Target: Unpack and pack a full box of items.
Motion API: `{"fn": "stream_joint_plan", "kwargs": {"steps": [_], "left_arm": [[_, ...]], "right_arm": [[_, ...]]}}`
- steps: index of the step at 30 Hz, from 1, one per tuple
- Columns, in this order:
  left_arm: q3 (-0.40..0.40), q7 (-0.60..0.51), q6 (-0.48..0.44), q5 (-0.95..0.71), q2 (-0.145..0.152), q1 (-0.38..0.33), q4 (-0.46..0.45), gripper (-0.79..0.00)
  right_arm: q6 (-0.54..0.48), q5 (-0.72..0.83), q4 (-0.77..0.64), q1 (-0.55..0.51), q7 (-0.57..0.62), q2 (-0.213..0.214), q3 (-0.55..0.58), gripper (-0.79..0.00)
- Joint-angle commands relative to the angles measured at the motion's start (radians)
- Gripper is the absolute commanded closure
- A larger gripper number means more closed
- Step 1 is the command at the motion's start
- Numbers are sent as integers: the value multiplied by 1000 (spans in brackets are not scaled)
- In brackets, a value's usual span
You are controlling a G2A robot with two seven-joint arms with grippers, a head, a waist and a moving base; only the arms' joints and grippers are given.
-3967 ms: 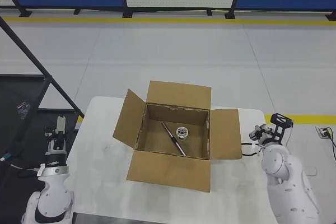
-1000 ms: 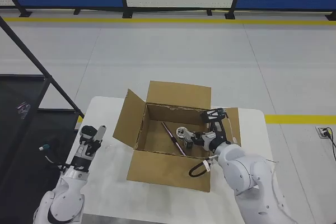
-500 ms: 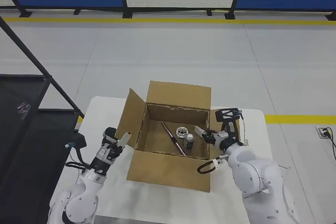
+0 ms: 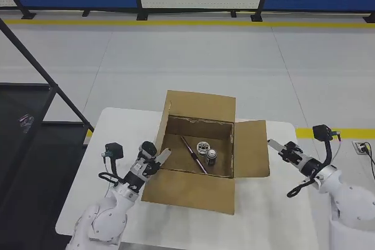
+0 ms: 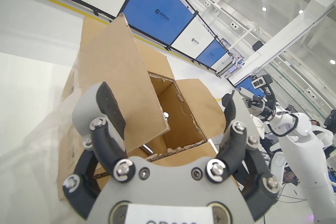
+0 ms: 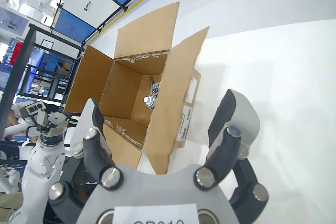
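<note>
A: Box, where & what's it like?
B: Brown corrugated cardboard box point(image 4: 187, 190), mid-counter point(image 4: 112, 134), top open. Rims torn & ragged. Back flap point(image 4: 200, 103) stands up, right flap point(image 4: 250, 147) leans outward, left flap point(image 5: 113, 59) is raised close to vertical.

A: Inside?
B: Thin metal rod point(image 4: 192, 153) lying slantwise on the box floor. Next to it a round tin point(image 4: 203, 147) w/ patterned lid, plus a small can point(image 6: 149, 101) w/ white cap, upright, just beside the tin.

A: Left jaws?
B: Spread wide, nothing in them. They're at the box's left side, tips up by the left flap. Dark rubbery pads point(image 5: 110, 104) on grey fingers. Can't tell if a pad touches the cardboard.

A: Right jaws?
B: Also wide open, empty. Over the counter just beside the right flap's outer edge, apart from it.

A: Anything hidden?
B: From the top view the near wall cuts off part of the box floor. In the left wrist view the left flap covers most of the interior, so only the rod's end and the can's white cap poke out. Label point(image 6: 185, 125) on the box's right wall, print too small to read.

A: Room around it?
B: Smooth white counter shows on both sides of the box & in front. Black metal rack point(image 4: 37, 81) stands off the counter's left edge.
</note>
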Motion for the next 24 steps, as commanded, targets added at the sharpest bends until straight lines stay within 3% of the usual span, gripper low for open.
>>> {"fn": "stream_joint_plan", "kwargs": {"steps": [1,7,15,20,24], "left_arm": [[26,-10,8,3,-3,-18,20,-785],[73,-16,32,19,-9,-56,69,-785],[112,-11,90,22,-18,-96,127,-785],[124,9,144,12,-25,-113,150,-785],[129,14,158,11,-27,-121,159,-785]], "right_arm": [[-25,30,75,31,44,8,-4,-785],[-116,135,232,126,141,23,-67,-785],[-295,497,320,204,357,40,-130,-785],[-300,591,312,234,359,48,-219,-785],[-321,518,336,263,284,47,-299,-785]]}}
